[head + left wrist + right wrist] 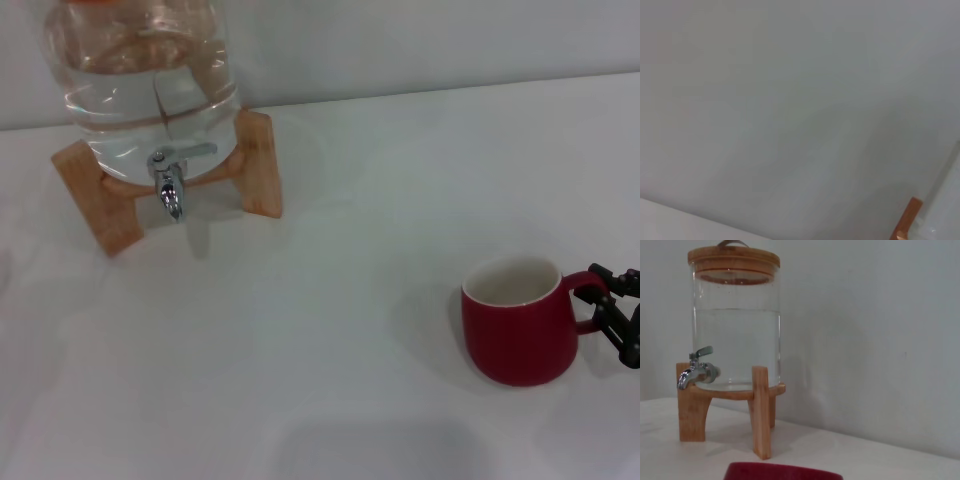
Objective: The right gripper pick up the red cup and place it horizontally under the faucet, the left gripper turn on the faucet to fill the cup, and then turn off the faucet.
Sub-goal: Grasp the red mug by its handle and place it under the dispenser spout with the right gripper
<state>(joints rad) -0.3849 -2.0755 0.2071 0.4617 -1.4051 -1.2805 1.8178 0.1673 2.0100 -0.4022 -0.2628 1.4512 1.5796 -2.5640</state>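
**Red cup upright at the table's right side**

At right on the white table [330, 330], the red cup [520, 322] stands upright, its white inside bare. Black fingers of the right gripper [608, 302] straddle its handle, grip uncertain. Far left, the faucet [170, 180] juts from a water-filled glass jar [150, 90] on a wooden stand [262, 160].

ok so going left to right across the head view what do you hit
wooden stand → faucet → red cup → right gripper, at the cup's handle by the right edge.
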